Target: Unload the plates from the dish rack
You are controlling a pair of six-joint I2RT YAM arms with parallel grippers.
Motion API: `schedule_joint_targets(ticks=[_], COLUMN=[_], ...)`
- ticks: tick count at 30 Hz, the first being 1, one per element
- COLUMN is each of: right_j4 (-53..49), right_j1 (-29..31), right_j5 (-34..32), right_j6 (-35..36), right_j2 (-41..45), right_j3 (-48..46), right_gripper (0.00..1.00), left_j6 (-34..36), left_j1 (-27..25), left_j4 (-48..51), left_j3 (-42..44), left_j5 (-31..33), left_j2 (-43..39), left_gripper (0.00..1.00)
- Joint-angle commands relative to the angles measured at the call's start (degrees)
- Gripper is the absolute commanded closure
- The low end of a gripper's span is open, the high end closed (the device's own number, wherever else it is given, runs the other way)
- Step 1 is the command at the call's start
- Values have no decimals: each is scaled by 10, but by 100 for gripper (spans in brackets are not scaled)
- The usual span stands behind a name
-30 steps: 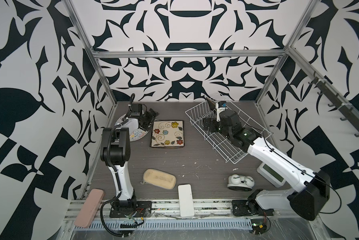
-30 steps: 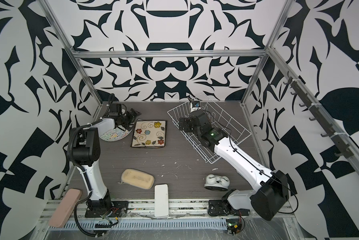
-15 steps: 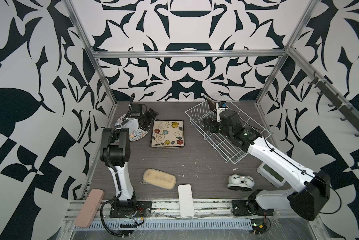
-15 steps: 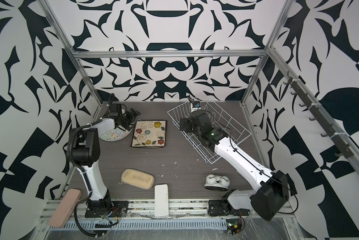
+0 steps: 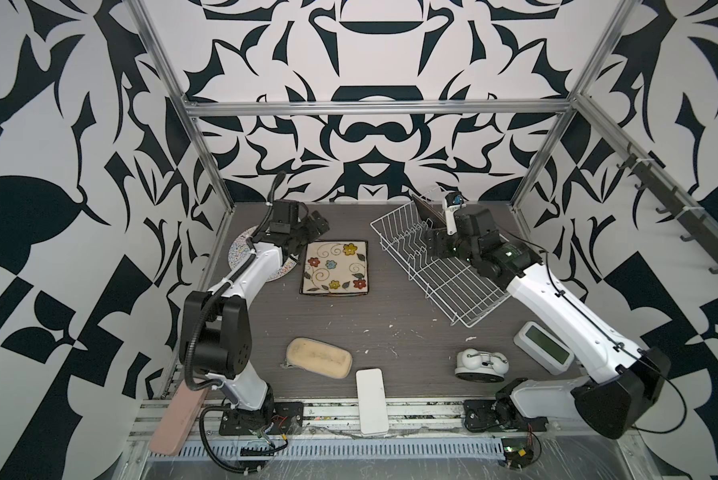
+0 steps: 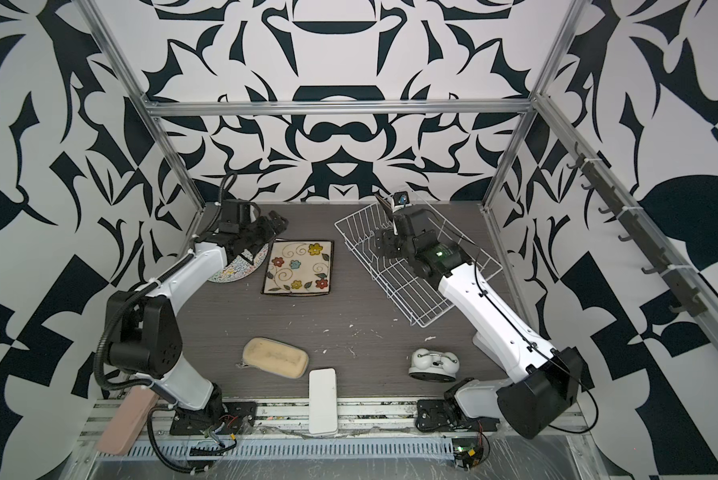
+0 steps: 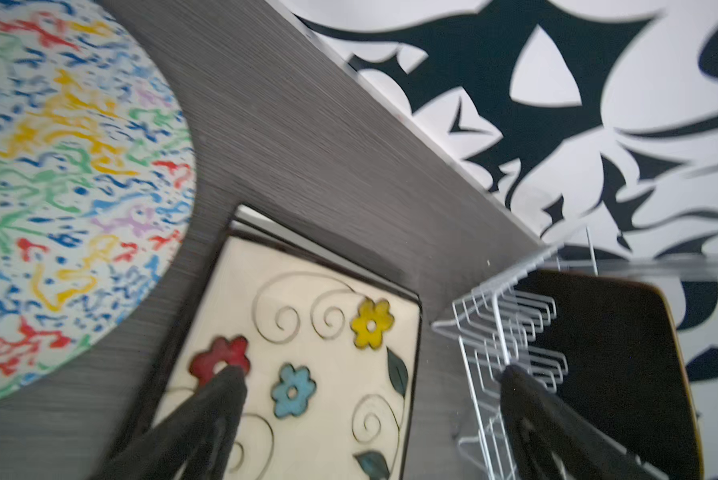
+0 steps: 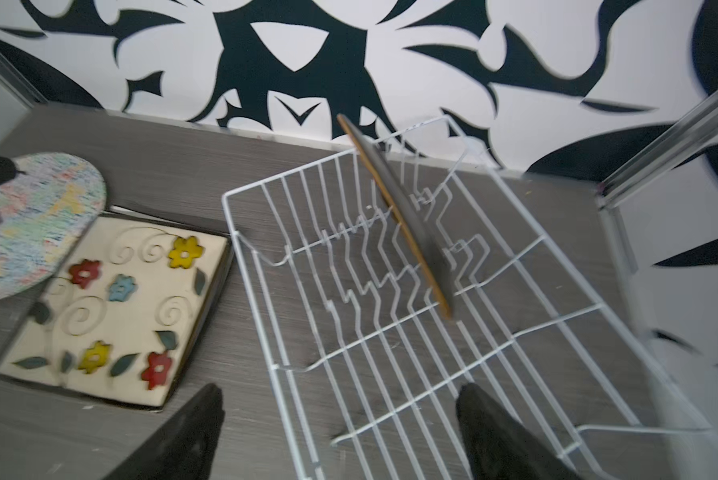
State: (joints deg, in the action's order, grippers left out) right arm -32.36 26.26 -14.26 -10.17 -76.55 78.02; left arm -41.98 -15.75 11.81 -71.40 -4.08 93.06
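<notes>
Right gripper [image 8: 340,390] spread wide, empty | dish rack [image 8: 249,286] directly beneath it | lone dark square plate [image 8: 409,232] just ahead, leaning between the prongs | risk: off-centre pinch on that thin rim could tip it or drag the rack

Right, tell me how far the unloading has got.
Done: the round plate and flowered plate lie on the table. In hand: nothing; the left end effector and right end effector are open, the right above the rack. To do: one dark plate standing on edge in the rack.
</notes>
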Motion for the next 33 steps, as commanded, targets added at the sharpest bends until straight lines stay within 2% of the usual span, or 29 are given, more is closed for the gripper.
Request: schedule_joint_targets(ticks=[1,5,10,14,16,20,24,28,31,33], right_j4=[-61,-93,-103,-99,-96,-75,-65,-49,-44,-37], right_j1=[-21,-26,-35,-47,-54,-61,-67,-72,-73,-73], right_j5=[-23,-60,-99,-110,-92,-75,-78,-81,-55,-48], right_j6=[46,95,126,140,152,172,185,205,228,250], right_j2=[-13,-33,-72,-102,-111,-129,-153,-177,-194,-209], right_j3=[34,45,50,54,56,60,80,102,116,122], right_gripper=[19,20,25,28,28,28,30,39,43,49], left_j6=[61,115,151,173,184,185,184,174,171,170], left_j1=[-53,-127,-182,-235,-253,-265,-265,-264,-265,-264], left_j4=[42,66,20,0,-33,-87,-93,-94,-95,-98], left_j3=[15,19,45,39,49,64,57,56,59,62], left_j5=[64,123,75,89,92,70,51,53,58,57], left_j2=[-27,-60,-79,-67,-63,-51,-36,-35,-39,-41], left_gripper=[1,1,1,1,1,1,1,1,1,1])
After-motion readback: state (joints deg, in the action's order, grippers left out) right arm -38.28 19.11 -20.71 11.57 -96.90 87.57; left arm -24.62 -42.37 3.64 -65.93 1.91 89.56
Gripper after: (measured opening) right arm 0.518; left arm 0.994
